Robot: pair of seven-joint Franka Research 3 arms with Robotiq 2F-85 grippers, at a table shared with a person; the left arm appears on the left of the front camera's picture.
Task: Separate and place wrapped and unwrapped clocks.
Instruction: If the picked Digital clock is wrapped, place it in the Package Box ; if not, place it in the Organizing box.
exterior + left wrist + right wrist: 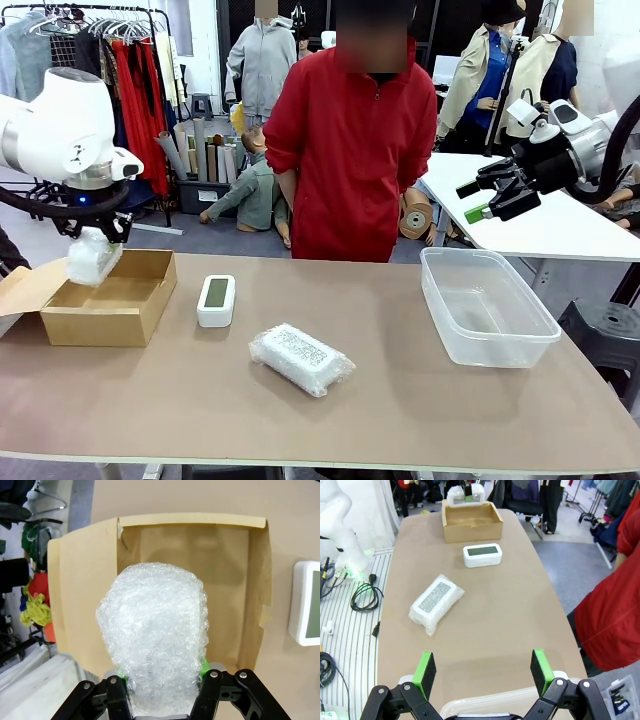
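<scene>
My left gripper (97,240) is shut on a bubble-wrapped clock (93,258) and holds it above the open cardboard box (105,300) at the table's left end. From the left wrist, that wrapped clock (155,630) hangs over the box's bare inside (220,560), with my left gripper (162,680) clamped on its near end. A second wrapped clock (301,358) lies flat mid-table. The bare white clock (216,300) with a greenish screen lies beside the box. My right gripper (482,200) hovers open in the air above the table's right end, nothing between its fingers (541,666).
A clear plastic bin (484,305) stands at the right of the table, below my right gripper. A person in a red jacket (350,140) stands at the far edge, hands behind the table. A white side table (560,225) is at the back right.
</scene>
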